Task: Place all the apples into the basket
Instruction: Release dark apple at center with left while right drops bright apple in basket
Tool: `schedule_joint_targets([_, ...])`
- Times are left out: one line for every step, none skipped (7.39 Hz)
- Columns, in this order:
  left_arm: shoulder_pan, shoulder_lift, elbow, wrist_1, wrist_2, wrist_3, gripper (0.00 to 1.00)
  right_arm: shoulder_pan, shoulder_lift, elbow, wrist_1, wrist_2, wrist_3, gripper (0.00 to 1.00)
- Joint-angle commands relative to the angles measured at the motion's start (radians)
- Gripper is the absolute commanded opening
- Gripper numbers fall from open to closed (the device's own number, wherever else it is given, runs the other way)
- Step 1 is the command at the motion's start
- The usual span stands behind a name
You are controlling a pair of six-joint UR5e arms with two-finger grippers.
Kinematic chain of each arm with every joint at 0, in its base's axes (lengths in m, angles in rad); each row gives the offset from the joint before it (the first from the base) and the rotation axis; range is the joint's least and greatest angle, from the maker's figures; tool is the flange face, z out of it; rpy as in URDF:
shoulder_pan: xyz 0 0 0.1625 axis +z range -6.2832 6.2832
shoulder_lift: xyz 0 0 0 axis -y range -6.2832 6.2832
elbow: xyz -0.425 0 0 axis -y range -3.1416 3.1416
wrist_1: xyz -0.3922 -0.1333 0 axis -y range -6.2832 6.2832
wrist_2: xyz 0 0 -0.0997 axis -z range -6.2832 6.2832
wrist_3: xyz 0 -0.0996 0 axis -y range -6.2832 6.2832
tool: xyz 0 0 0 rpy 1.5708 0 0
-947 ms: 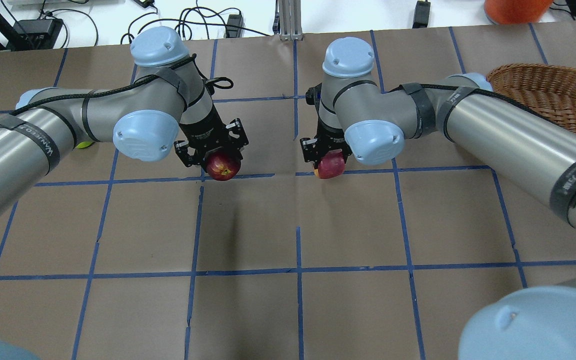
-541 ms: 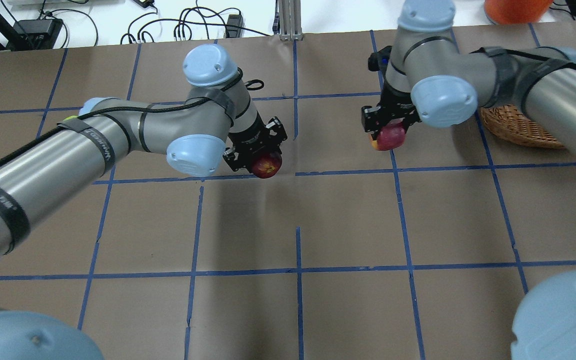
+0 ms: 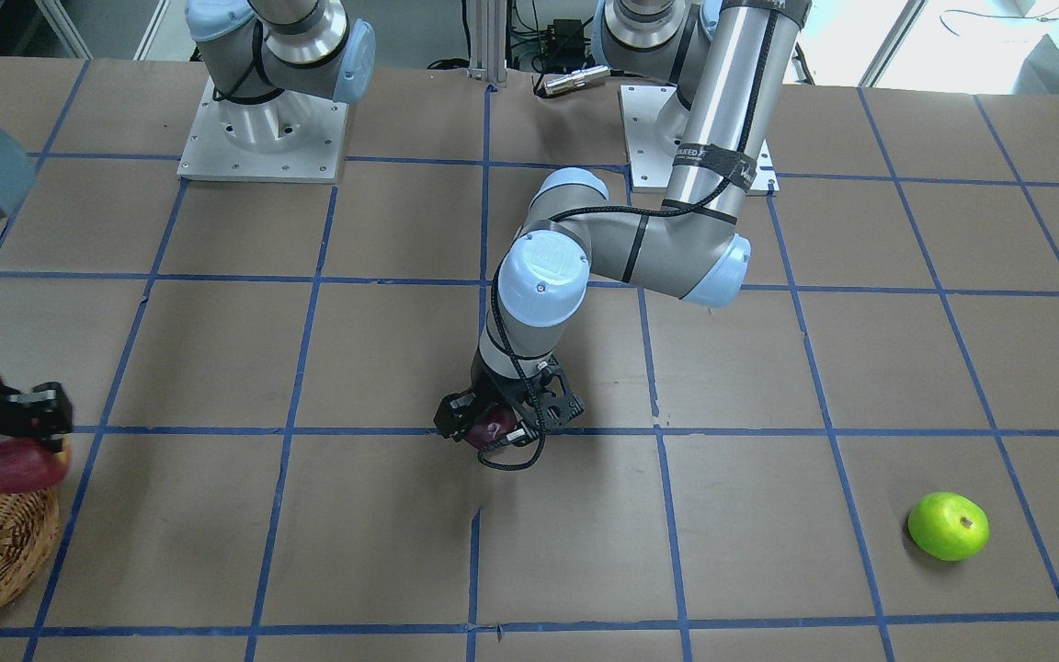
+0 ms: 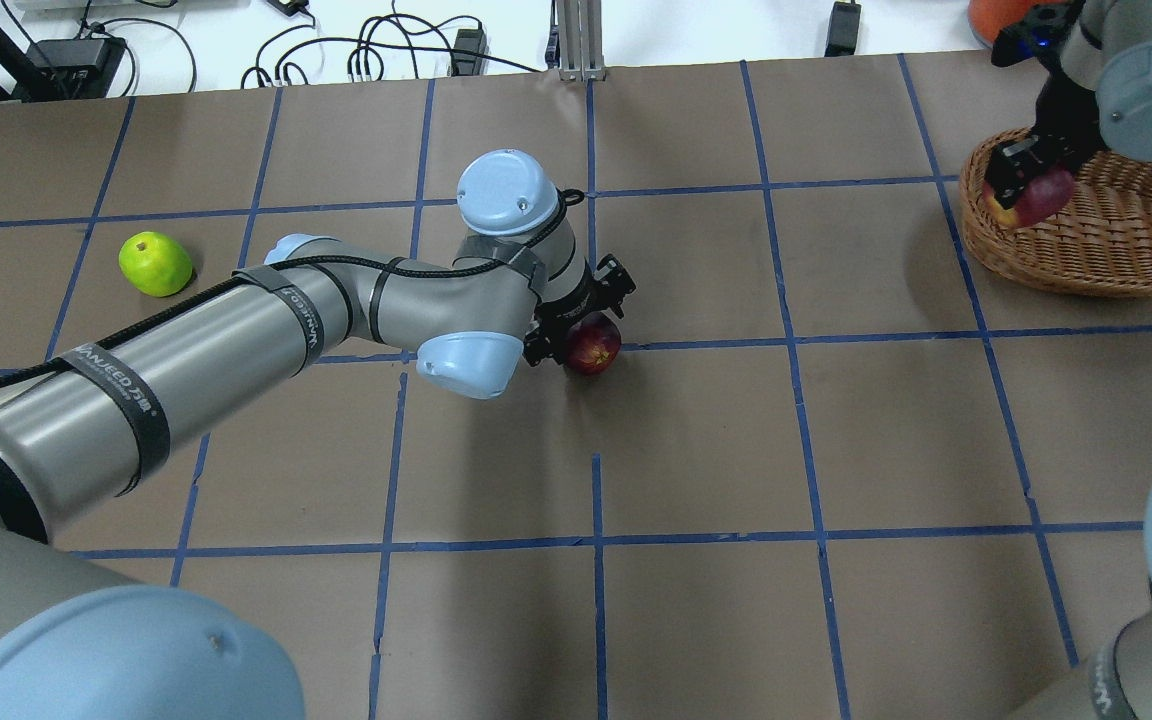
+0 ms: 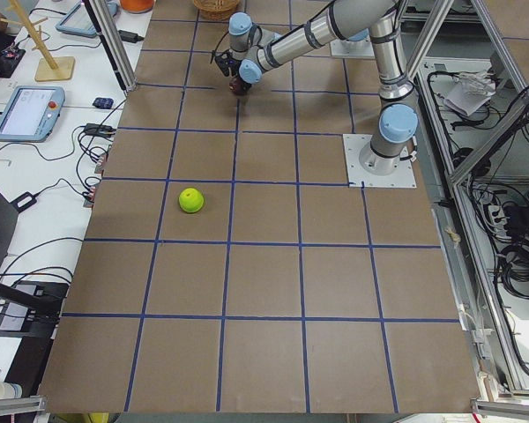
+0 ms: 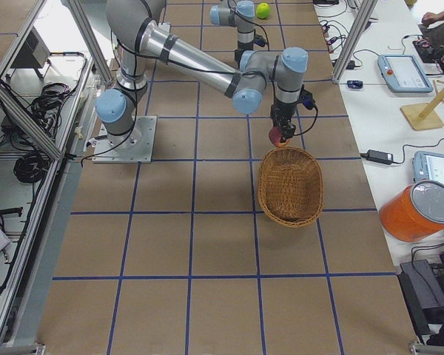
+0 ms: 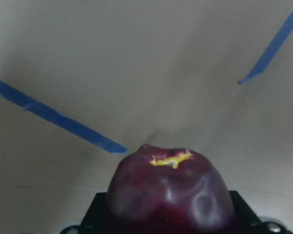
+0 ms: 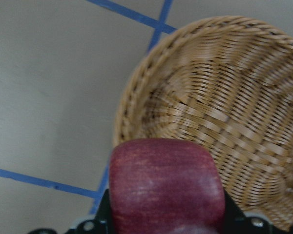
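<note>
the round brown woven wicker basket [image 4: 1066, 265] is sitting partly beneath the right gripper [image 6: 280, 132], most of its bowl lying beyond the fingers. that gripper is clamping the red apple with the yellow patch [image 8: 166, 185], jaws spread about the apple's width, and the fruit is hanging over the rim, not over the middle. that is what is worrying me: let go here and the apple may clip the weave and roll out onto the brown paper table [image 4: 696, 450]. the gripper needs to be further in first.

the left gripper [image 4: 584, 330] is wide open round the dark maroon apple [image 7: 171, 187], which is filling the gap between its fingers, low over the table. the basket is well apart from it, past the right gripper. i'm judging a second risk here: both arms crowding the basket together and knocking it, or each other.

the bright green apple [image 4: 155, 264] is lying loose on the table, well apart from the left gripper on the side away from the basket, and not yet picked up.
</note>
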State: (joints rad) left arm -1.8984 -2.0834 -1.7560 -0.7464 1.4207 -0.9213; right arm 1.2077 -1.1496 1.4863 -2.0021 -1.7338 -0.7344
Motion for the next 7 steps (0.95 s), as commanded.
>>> schedule_joint_targets([0.021,0.034,0.015,-0.051,0.000,0.033,1.00,-0.114,0.126,-0.122,-0.021,-0.070,-0.192,0.00])
schedule_joint_targets([0.089,0.081,0.050,-0.179,0.003,0.150,1.00,-0.126,0.160,-0.124,-0.024,-0.082,-0.213,0.04])
schedule_joint_targets([0.163,0.118,0.103,-0.330,0.012,0.273,1.00,-0.129,0.185,-0.127,-0.026,-0.084,-0.208,0.39])
schedule_joint_targets([0.233,0.146,0.148,-0.444,0.055,0.435,1.00,-0.146,0.192,-0.118,-0.026,-0.075,-0.210,0.88])
schedule_joint_targets([0.322,0.164,0.161,-0.483,0.151,0.672,1.00,-0.160,0.212,-0.115,-0.027,-0.067,-0.207,1.00])
schedule_joint_targets([0.429,0.184,0.164,-0.484,0.197,0.888,1.00,-0.160,0.226,-0.129,-0.041,-0.078,-0.207,1.00])
schedule_joint_targets([0.535,0.192,0.171,-0.479,0.199,1.087,1.00,-0.151,0.209,-0.144,-0.037,-0.110,-0.197,1.00])
